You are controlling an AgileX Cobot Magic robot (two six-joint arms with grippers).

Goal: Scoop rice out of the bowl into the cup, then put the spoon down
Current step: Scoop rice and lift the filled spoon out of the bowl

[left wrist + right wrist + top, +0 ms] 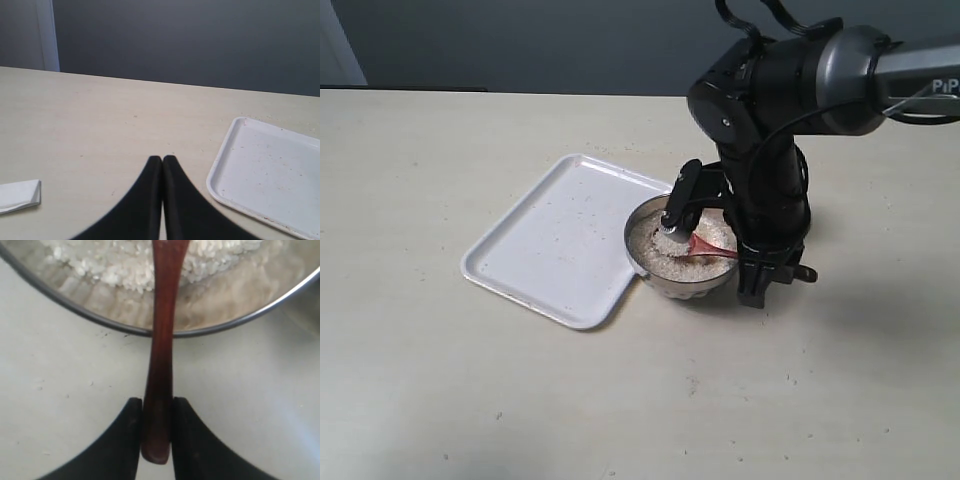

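The right claw (156, 407) pinches the thin end of the spoon (162, 340), so the spoon can reach over the rim like a long arm. Its scoop end is down in the rice (115, 270). The bowl (225, 302) holds a pale heap of rice and stands on the counter (440, 400), right beside the white tray (550, 235) (only a few specks lie on it). I cannot pick out the cup. The left claw (162, 160) is pressed together, holding nothing.
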